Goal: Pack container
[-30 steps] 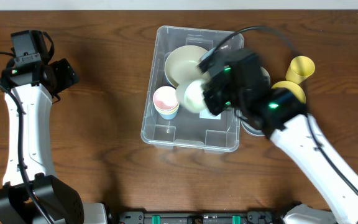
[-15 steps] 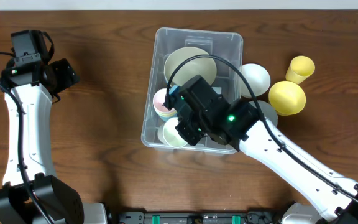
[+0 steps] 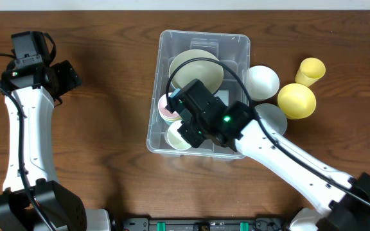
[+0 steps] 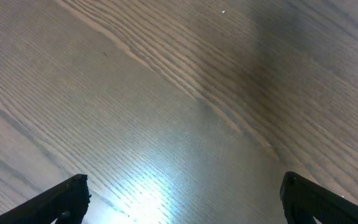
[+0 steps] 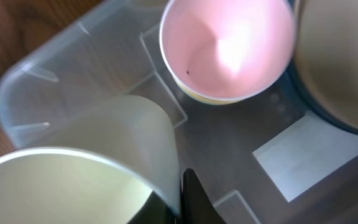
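Observation:
The container (image 3: 159, 131) is a large clear bin in mid-table, with a white label (image 5: 312, 152) on its base. It holds a big cream bowl (image 3: 196, 67) at the far end and a pink cup (image 3: 167, 107) at its left wall. My right gripper (image 3: 188, 131) reaches into the near left corner, shut on the wall of a pale cream cup (image 5: 73, 174); one finger is inside the cup and one outside. The pink cup (image 5: 225, 46) stands just beyond it. My left gripper (image 3: 66, 76) hangs open over bare wood at the far left, nothing between its fingers (image 4: 67, 196).
To the right of the bin lie a white bowl (image 3: 263, 81), a yellow cup (image 3: 311, 69), an upturned yellow bowl (image 3: 297, 101) and a pale bowl (image 3: 272, 119) partly under my right arm. The right arm crosses the bin's near right corner.
My right arm has carried the pale cream cup from the bin's middle right down into its near left corner. The left arm has stayed still.

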You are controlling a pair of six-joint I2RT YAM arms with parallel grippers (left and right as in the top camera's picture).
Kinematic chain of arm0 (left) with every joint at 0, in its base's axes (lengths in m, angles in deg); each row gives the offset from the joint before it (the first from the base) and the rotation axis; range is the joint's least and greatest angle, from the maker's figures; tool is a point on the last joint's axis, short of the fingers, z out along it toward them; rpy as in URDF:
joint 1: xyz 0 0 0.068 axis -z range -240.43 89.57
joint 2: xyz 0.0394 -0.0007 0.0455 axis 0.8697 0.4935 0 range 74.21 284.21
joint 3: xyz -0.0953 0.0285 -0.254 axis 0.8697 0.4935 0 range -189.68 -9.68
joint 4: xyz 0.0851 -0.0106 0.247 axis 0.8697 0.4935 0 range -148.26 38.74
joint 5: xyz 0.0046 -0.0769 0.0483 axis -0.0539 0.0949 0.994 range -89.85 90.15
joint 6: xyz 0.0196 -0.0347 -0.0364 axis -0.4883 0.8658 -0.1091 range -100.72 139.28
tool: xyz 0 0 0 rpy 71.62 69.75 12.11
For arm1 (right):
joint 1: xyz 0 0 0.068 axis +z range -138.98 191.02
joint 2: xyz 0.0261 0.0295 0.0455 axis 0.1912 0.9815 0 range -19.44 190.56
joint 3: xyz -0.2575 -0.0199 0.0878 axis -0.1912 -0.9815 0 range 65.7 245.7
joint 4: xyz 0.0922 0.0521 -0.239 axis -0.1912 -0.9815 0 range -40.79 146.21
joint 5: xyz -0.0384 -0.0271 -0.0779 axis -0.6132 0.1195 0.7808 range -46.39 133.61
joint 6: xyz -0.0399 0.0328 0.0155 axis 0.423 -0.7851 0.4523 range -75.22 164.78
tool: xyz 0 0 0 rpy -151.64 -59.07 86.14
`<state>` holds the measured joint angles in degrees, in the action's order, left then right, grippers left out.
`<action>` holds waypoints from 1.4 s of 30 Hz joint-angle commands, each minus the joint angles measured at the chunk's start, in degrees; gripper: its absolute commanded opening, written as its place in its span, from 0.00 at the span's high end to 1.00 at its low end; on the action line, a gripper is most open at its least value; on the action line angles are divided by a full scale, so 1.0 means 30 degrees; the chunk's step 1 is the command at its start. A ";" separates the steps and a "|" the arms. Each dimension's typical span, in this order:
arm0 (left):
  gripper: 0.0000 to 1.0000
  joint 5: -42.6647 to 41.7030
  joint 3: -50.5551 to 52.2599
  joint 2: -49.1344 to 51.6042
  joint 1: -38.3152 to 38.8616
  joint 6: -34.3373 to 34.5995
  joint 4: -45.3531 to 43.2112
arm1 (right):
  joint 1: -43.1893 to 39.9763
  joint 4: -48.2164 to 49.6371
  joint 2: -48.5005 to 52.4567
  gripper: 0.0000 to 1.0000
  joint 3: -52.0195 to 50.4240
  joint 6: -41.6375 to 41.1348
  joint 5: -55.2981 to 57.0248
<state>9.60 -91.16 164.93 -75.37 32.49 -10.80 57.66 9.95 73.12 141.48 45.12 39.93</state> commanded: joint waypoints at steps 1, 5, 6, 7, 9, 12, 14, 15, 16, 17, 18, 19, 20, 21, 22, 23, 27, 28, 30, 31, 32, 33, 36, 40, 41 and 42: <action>0.02 0.0226 -0.0495 -0.0415 -0.0051 -0.0175 -0.0015 | 0.0160 0.0007 0.0765 0.71 0.0087 -0.0248 0.0197; 0.02 0.0226 -0.0495 -0.0415 -0.0051 -0.0175 -0.0015 | 0.0160 0.0138 0.0984 0.61 0.0087 -0.0248 0.0146; 0.02 0.0226 -0.0495 -0.0415 -0.0051 -0.0175 -0.0015 | 0.0160 0.0219 0.0969 0.60 0.0095 -0.0248 0.0146; 0.02 0.0226 -0.0495 -0.0415 -0.0051 -0.0175 -0.0007 | 0.0160 0.0306 0.0911 0.58 0.0095 -0.0248 0.0146; 0.02 0.0226 -0.0495 -0.0415 -0.0051 -0.0175 -0.0007 | 0.0058 0.0568 0.0685 0.57 0.0102 -0.0240 0.0168; 0.02 0.0226 -0.0495 -0.0415 -0.0051 -0.0175 -0.0007 | -0.0219 0.0816 0.0109 0.56 0.0102 -0.0248 0.0233; 0.02 0.0226 -0.0495 -0.0415 -0.0051 -0.0175 -0.0015 | -0.0583 0.0925 -0.0532 0.56 0.0109 -0.0248 0.0430; 0.02 0.0226 -0.0495 -0.0415 -0.0051 -0.0175 -0.0007 | -0.0794 0.0925 -0.0860 0.55 0.0109 -0.0270 0.0619; 0.02 0.0226 -0.0495 -0.0415 -0.0051 -0.0175 -0.0007 | -0.1027 0.0918 -0.1224 0.55 0.0109 -0.0408 0.0954; 0.02 0.0226 -0.0495 -0.0415 -0.0051 -0.0175 -0.0015 | -0.1370 0.0896 -0.1741 0.55 0.0109 -0.0714 0.1639; 0.02 0.0226 -0.0495 -0.0415 -0.0051 -0.0175 -0.0015 | -0.1654 0.0860 -0.2157 0.55 0.0109 -0.0947 0.2222; 0.02 0.0226 -0.0495 -0.0415 -0.0051 -0.0175 -0.0007 | -0.2033 0.0845 -0.2637 0.55 0.0109 -0.1195 0.2885; 0.02 0.0226 -0.0495 -0.0415 -0.0051 -0.0175 -0.0007 | -0.2397 0.0831 -0.3067 0.55 0.0109 -0.1260 0.3279; 0.02 0.0226 -0.0495 -0.0415 -0.0051 -0.0175 -0.0007 | -0.2849 0.0823 -0.3563 0.55 0.0109 -0.1290 0.3483; 0.02 0.0226 -0.0495 -0.0415 -0.0051 -0.0175 -0.0007 | -0.3257 0.0780 -0.3949 0.55 0.0109 -0.1435 0.3643; 0.02 0.0226 -0.0495 -0.0415 -0.0051 -0.0175 -0.0007 | -0.3752 0.0729 -0.4379 0.55 0.0109 -0.1596 0.3752; 0.02 0.0226 -0.0495 -0.0415 -0.0051 -0.0175 -0.0015 | -0.5960 -0.0058 -0.5413 0.56 0.0109 -0.2550 0.3701; 0.02 0.0226 -0.0495 -0.0415 -0.0051 -0.0175 -0.0015 | -0.6521 -0.0401 -0.5442 0.55 0.0109 -0.2674 0.3526; 0.02 0.0226 -0.0495 -0.0415 -0.0051 -0.0175 -0.0015 | -0.7300 -0.1071 -0.5340 0.53 0.0095 -0.2426 0.2441; 0.02 0.0226 -0.0495 -0.0415 -0.0051 -0.0175 -0.0007 | -0.7584 -0.1457 -0.5202 0.53 0.0095 -0.2018 0.1574; 0.02 0.0226 -0.0495 -0.0415 -0.0051 -0.0175 -0.0007 | -0.7737 -0.1785 -0.5064 0.52 0.0095 -0.1610 0.0838; 0.02 0.0226 -0.0495 -0.0415 -0.0051 -0.0175 -0.0007 | -0.7817 -0.2135 -0.4852 0.51 0.0095 -0.1107 0.0087; 0.02 0.0226 -0.0495 -0.0415 -0.0051 -0.0175 -0.0007 | -0.7628 -0.2849 -0.4182 0.51 0.0095 0.0554 -0.1639; 0.02 0.0226 -0.0495 -0.0415 -0.0051 -0.0175 -0.0015 | -0.7329 -0.3636 -0.3322 0.49 0.0095 0.1778 -0.2732; 0.02 0.0226 -0.0495 -0.0415 -0.0051 -0.0175 -0.0007 | -0.7293 -0.3847 -0.3133 0.49 0.0095 0.1945 -0.2798; 0.02 0.0226 -0.0495 -0.0415 -0.0051 -0.0175 -0.0015 | -0.7286 -0.4095 -0.2885 0.49 0.0095 0.1996 -0.2834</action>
<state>9.60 -91.16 164.93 -75.37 32.49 -10.80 35.25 -1.59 63.17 141.48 47.30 35.29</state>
